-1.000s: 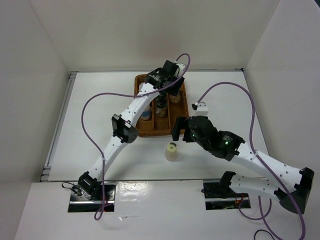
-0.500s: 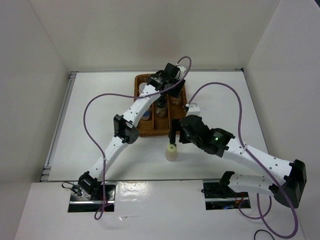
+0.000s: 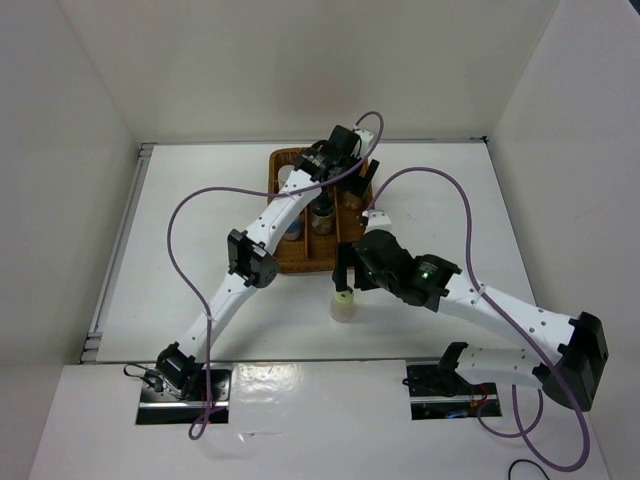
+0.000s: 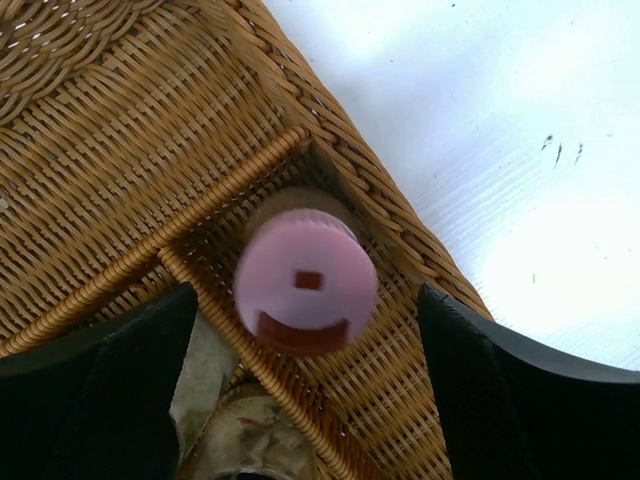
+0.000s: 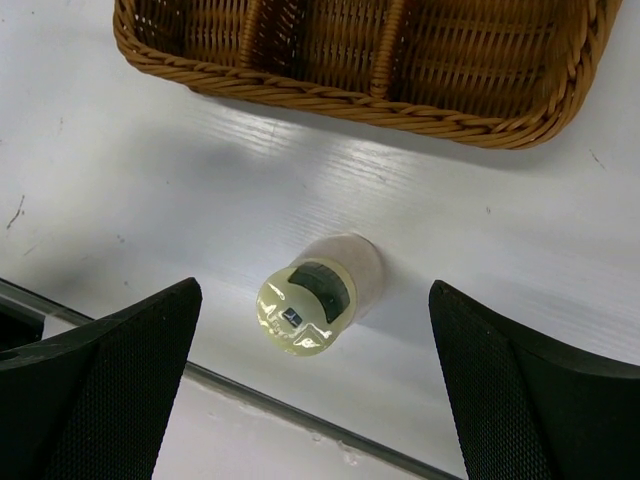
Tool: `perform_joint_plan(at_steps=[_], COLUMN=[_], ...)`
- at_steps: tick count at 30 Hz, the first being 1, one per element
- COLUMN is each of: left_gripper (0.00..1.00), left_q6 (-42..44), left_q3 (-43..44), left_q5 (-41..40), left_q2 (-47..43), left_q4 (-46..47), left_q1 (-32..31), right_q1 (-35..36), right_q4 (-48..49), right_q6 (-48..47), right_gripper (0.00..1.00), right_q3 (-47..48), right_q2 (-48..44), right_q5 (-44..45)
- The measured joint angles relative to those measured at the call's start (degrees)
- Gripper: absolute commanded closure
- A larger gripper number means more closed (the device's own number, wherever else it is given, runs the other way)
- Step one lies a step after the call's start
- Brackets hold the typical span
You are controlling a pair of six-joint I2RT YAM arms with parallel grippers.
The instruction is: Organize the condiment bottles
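Setting: white table [image 3: 180, 230] between white walls, with a divided wicker basket [image 3: 300, 265] near its middle.
Right arm: the right gripper [image 5: 312, 292] hangs with jaws spread wide, holding and touching nothing. It is above the pale-yellow-capped shaker [image 5: 305, 308], whose cap shows between the fingers.
Yellow shaker's place: upright on the table, near the basket's near rim but apart from it.
Left arm: the left gripper [image 4: 307, 295] also has its jaws wide apart and grips nothing. It is over the pink-capped shaker [image 4: 305, 283], which is in a corner compartment.
Step in hand: probably the grasp of the yellow one.
Doing it well: centre the cap, lower until the pads flank the body, close gently, then lift clear of the rim.
Already in basket: a blue-labelled shaker [image 3: 291, 230] and a dark-capped shaker [image 3: 322, 215].
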Motion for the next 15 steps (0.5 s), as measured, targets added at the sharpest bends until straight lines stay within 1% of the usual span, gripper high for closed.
perform_joint_plan(at_steps=[2,8,15], left_gripper=[0.01,0.01,0.01], left_q6=[0.0,0.0,-0.1], left_q3=[0.0,0.0,0.0], left_q5=[0.0,-0.7,-3.9], left_q2=[-0.1,-3.0,-13.6], left_q4=[-0.1,-1.6,-3.7], left_q1=[0.0,0.1,1.0], right_q1=[0.0,0.0,0.8], right_q4=[0.0,0.0,0.0], right_q6=[0.0,-0.7,-1.1], right_gripper=[0.01,0.01,0.04], right_q3=[0.0,0.0,0.0], right_q2=[1.0,4.2,6.3], right_q5=[-0.3,-1.6,-1.9])
